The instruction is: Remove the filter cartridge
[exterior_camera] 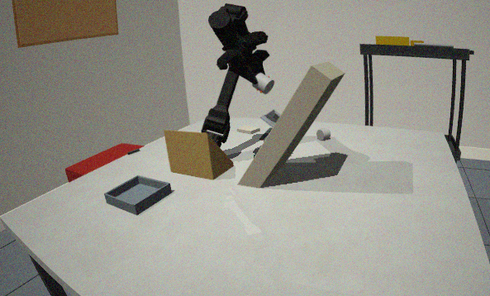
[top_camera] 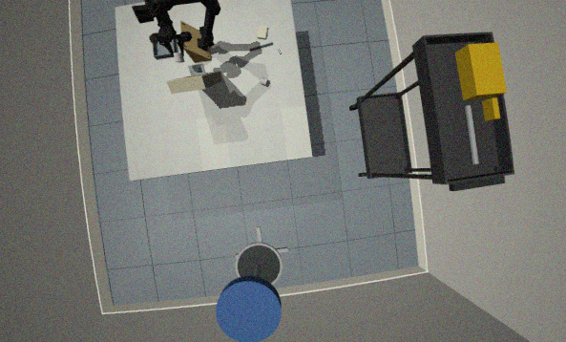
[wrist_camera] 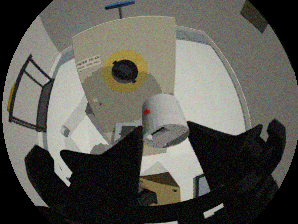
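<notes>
Top view: the arm (top_camera: 162, 19) works at the far end of the bench (top_camera: 246, 138), above the wedge (top_camera: 195, 44) and near the leaning panel (top_camera: 189, 84); the cartridge is too small here to pick out. Exterior view: the jaws are clamped on the cartridge (exterior_camera: 264, 83), a short white cylinder held in the air, clear of the panel (exterior_camera: 296, 120) and well apart from the tray (exterior_camera: 137, 193), which sits on the bench in front of the wedge. A second small cylinder (exterior_camera: 323, 134) lies on the bench past the panel. Wrist view: the cartridge (wrist_camera: 162, 120) sits between the dark fingers, and the yellow-ringed socket (wrist_camera: 124, 71) in the panel is dark and vacant. The cartridge looks rigid and light, and probably smooth-sided, so it could slip or swivel in a grip across its curve; a hold squarely across the middle of its body seems safest for carrying it to the tray.
</notes>
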{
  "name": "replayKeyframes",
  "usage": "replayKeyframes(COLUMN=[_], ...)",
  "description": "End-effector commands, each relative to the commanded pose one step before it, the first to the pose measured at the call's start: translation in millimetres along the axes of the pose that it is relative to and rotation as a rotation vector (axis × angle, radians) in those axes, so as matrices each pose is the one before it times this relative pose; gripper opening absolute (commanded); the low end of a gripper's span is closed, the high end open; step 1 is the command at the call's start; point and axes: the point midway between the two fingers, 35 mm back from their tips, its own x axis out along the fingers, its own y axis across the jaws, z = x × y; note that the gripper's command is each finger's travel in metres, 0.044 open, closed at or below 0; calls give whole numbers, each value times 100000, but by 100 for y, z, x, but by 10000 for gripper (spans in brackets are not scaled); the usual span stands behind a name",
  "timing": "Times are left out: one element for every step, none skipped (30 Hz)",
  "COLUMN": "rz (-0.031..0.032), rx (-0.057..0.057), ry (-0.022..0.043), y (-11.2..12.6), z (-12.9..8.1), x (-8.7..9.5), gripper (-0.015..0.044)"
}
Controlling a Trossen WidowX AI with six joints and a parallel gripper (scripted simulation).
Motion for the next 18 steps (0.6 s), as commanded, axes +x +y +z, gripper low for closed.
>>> replayKeyframes(rz=[961,413,417,421,425,429,433,359,217,-686,-820,-1389,-1744,-1783,-1818,-1851,-1882,-1910], rx=[-1174,-43,-44,-45,-46,-47,-48,-40,-24,1697,1612,2699,3340,3366,3389,3411,3434,3457], ry=[676,240,236,231,227,222,218,176,104,-102,519,836,977,920,862,802,741,680], y=[-1745,-426,-427,-428,-428,-428,-429,-354,-212,1029,-317,-534,-665,-677,-687,-696,-705,-713], z=[174,-16,-22,-28,-34,-40,-46,-43,-27,-80,-157,-255,-301,-284,-267,-249,-230,-211], x=[135,101,104,106,108,110,112,94,57,-40,-42,-67,-77,-68,-60,-51,-42,-33], gripper=[0,0,0,0,0,0,0,0,0,0,0,0,0,0,0,0,0,0])
